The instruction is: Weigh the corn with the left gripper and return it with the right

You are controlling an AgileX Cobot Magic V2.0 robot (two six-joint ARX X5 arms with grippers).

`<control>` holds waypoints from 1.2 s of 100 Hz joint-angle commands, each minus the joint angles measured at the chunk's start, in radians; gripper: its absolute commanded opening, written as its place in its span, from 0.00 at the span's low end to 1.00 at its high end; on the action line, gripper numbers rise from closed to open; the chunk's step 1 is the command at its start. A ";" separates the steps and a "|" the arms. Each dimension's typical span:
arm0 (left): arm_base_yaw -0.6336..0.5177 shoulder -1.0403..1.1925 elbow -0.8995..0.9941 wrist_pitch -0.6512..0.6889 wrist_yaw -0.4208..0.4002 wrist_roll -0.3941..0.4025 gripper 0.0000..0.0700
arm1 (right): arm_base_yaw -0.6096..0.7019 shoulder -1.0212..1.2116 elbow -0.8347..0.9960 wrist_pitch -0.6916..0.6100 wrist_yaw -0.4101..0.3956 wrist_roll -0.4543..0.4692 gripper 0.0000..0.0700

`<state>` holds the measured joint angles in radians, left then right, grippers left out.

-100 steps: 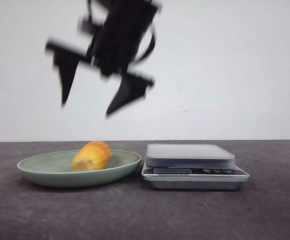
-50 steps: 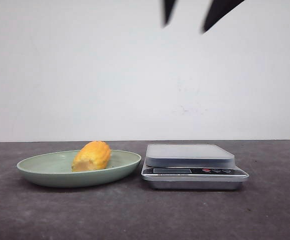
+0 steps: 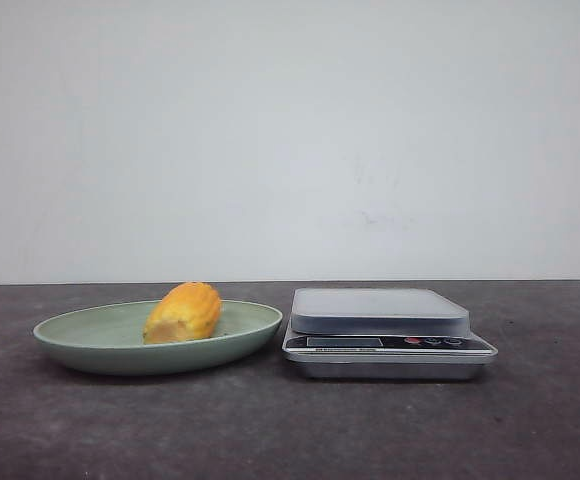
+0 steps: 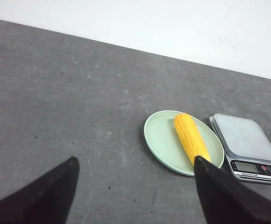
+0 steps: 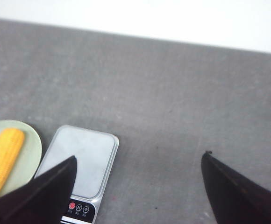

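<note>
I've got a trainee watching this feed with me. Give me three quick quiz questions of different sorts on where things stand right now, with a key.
1. True or false: the corn lies on the scale.
2. Multiple choice: in the front view, the plate sits (a) left of the scale, (b) right of it, (c) on top of it.
3. Fill in: both the left pincer and the right pincer are ____ and hold nothing.

Key: 1 false, it lies on the plate; 2 a; 3 open.
</note>
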<state>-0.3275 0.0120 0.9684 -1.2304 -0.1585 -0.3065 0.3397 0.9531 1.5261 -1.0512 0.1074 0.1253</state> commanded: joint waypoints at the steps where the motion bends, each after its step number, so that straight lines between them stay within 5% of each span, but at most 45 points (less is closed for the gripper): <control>1: -0.001 -0.005 0.011 0.011 -0.002 0.003 0.67 | 0.003 -0.065 -0.011 -0.006 -0.002 -0.013 0.77; 54: -0.001 -0.005 0.011 0.019 0.002 -0.024 0.66 | 0.003 -0.646 -0.333 -0.106 -0.003 0.071 0.76; 66: -0.001 -0.005 0.011 0.019 0.002 -0.027 0.47 | 0.003 -0.700 -0.396 -0.111 -0.005 0.080 0.52; 76: -0.001 -0.005 0.011 0.019 0.002 -0.027 0.12 | 0.003 -0.708 -0.418 -0.118 -0.002 0.081 0.00; 79: -0.001 -0.005 0.011 0.019 0.002 -0.027 0.00 | 0.003 -0.708 -0.421 -0.117 -0.002 0.081 0.02; 120: -0.001 -0.005 0.012 0.040 0.002 -0.026 0.01 | 0.003 -0.708 -0.423 -0.119 -0.002 0.084 0.01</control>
<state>-0.3275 0.0120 0.9684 -1.1988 -0.1577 -0.3328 0.3397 0.2436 1.0912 -1.1717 0.1051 0.1986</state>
